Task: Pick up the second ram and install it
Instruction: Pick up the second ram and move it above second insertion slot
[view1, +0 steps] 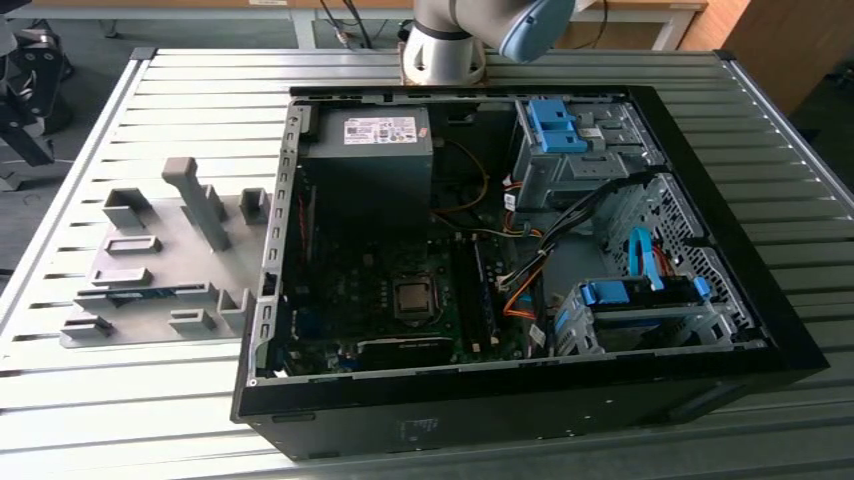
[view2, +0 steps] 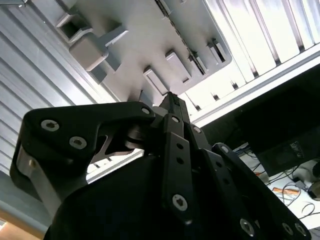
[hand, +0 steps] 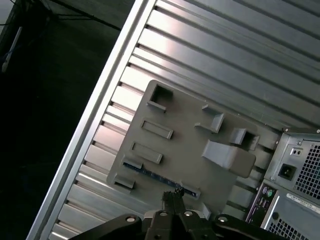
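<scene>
The second ram (view1: 144, 293) is a thin blue-green stick lying on edge in a slot of the grey holder plate (view1: 147, 250), at the exterior view's left of the open computer case (view1: 534, 390). The first wrist view looks down on the same stick (hand: 152, 176) in the plate (hand: 185, 140). My gripper (hand: 172, 196) hangs well above the plate, with its tips pointing down at the ram's slot. The black fingers (view2: 172, 102) are pressed together with nothing between them.
The plate and case rest on a ribbed metal table (view1: 174, 100). Inside the case are the motherboard with its memory slots (view1: 478, 285), a power supply (view1: 374, 150), loose cables (view1: 527, 285) and blue drive-bay clips (view1: 554, 125). The arm's base (view1: 447, 45) stands behind the case.
</scene>
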